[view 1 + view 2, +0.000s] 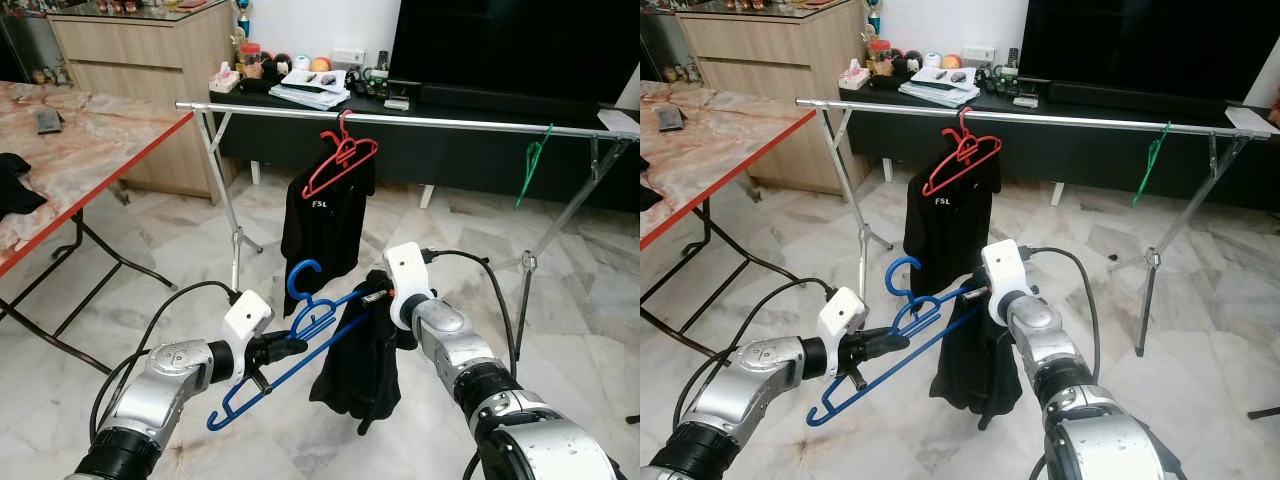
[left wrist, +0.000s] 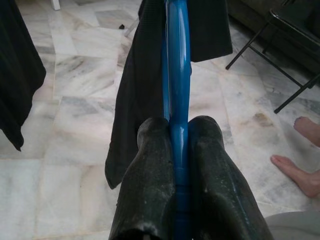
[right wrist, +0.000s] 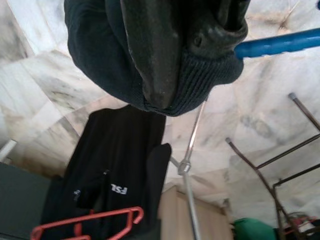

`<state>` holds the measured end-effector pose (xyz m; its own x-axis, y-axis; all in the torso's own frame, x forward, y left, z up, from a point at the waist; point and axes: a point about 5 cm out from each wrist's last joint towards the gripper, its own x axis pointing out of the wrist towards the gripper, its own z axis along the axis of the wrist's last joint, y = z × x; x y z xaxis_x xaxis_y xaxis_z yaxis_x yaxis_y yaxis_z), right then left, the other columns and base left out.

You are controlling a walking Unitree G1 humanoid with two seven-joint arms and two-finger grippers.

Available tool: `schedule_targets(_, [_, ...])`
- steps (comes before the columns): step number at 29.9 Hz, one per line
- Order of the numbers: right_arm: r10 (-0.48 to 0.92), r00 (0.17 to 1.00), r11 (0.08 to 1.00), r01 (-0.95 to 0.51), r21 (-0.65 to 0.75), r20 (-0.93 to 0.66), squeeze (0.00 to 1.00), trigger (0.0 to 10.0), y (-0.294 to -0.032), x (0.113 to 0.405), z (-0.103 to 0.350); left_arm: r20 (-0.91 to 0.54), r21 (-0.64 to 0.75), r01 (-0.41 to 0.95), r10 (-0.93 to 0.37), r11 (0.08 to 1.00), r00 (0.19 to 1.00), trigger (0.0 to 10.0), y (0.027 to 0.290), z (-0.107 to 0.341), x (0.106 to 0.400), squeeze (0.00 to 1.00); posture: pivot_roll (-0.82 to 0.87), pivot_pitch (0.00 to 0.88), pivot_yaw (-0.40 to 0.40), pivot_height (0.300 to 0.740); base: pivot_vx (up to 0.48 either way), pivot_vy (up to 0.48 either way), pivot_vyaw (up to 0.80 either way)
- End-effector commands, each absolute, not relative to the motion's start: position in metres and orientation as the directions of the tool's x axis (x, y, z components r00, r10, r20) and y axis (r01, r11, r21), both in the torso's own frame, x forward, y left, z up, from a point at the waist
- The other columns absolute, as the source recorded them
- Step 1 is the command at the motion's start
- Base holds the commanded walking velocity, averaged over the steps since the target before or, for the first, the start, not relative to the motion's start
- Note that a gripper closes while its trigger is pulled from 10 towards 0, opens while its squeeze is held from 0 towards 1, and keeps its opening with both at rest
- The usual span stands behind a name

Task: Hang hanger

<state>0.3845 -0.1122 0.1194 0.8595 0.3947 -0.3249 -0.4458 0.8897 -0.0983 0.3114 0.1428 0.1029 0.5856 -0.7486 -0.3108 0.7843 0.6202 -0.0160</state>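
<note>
While your left gripper (image 1: 283, 348) pinches the blue hanger (image 1: 300, 335) and your right gripper (image 1: 372, 296) clamps the black garment (image 1: 358, 365), bring both level; lift toward the rail (image 1: 400, 118) at upper centre. Aim the hook between the red hanger (image 1: 338, 160) and green hanger (image 1: 529, 165).

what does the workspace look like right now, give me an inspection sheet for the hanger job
surface: marble floor, bare where seen.
job's things: blue hanger held tilted, black garment draped on one end; steel rail ahead carries a red hanger with a black shirt and a green hanger.
clutter: papers and small items on the black tv bench.
grippers: left gripper shut on the blue hanger; right gripper at the garment's collar.
cables: black cables loop off both wrists.
surroundings: red-edged table to the left; a person's feet on the floor.
</note>
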Motion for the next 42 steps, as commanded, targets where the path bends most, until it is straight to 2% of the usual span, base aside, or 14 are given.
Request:
schedule_targets(1, [0.439,0.849,0.865,-0.488,-0.117,-0.294,0.00,10.0,-0.106,0.387,0.129,-0.286,-0.030,0.803,-0.775,0.596,0.564,10.0,0.139,0.108,0.309,0.00,0.11,0.009,-0.053,0.740,0.000,0.000,0.00])
schedule_targets(6, [0.450,0.836,0.846,-0.512,-0.151,-0.313,0.00,10.0,-0.108,0.385,0.126,-0.290,-0.029,0.804,-0.775,0.594,0.562,10.0,0.138,0.108,0.309,0.00,0.11,0.011,-0.051,0.740,0.000,0.000,0.00])
schedule_targets(11, [0.560,0.781,0.778,-0.611,-0.147,-0.277,0.00,10.0,-0.095,0.383,0.135,-0.297,-0.034,0.804,-0.774,0.594,0.559,10.0,0.138,0.106,0.309,0.00,0.11,0.015,-0.049,0.740,0.000,0.000,0.00])
schedule_targets(13, [0.610,0.747,0.734,-0.658,-0.167,-0.265,0.00,10.0,-0.090,0.380,0.137,-0.297,-0.036,0.804,-0.774,0.594,0.558,10.0,0.137,0.105,0.309,0.00,0.11,0.017,-0.048,0.740,0.000,0.000,0.00])
schedule_targets(15, [0.720,0.652,0.628,-0.758,-0.175,-0.237,0.00,10.0,-0.080,0.372,0.142,-0.298,-0.040,0.800,-0.772,0.599,0.562,10.0,0.136,0.104,0.309,0.00,0.11,0.021,-0.047,0.740,0.000,0.000,0.00])
schedule_targets(17, [0.750,0.624,0.597,-0.782,-0.182,-0.220,0.00,10.0,-0.077,0.370,0.146,-0.298,-0.039,0.796,-0.767,0.604,0.568,10.0,0.137,0.104,0.309,0.00,0.10,0.022,-0.048,0.740,0.000,0.000,0.00])
schedule_targets(28, [0.699,0.688,0.675,-0.725,-0.136,-0.194,0.00,10.0,-0.085,0.363,0.148,-0.311,0.033,0.711,-0.669,0.703,0.675,10.0,0.144,0.098,0.320,0.00,0.09,0.032,-0.047,0.740,0.000,0.000,0.00])
schedule_targets(35, [0.772,0.622,0.611,-0.783,-0.113,-0.133,0.00,10.0,-0.080,0.349,0.160,-0.240,0.038,0.652,-0.626,0.758,0.742,10.0,0.143,0.103,0.326,0.00,0.09,0.035,-0.046,0.740,0.000,0.000,0.00])
schedule_targets(42, [0.759,0.631,0.621,-0.776,-0.114,-0.163,0.00,10.0,-0.086,0.346,0.155,-0.191,0.029,0.615,-0.599,0.788,0.777,10.0,0.143,0.108,0.331,0.00,0.09,0.034,-0.049,0.740,0.000,0.000,0.00])
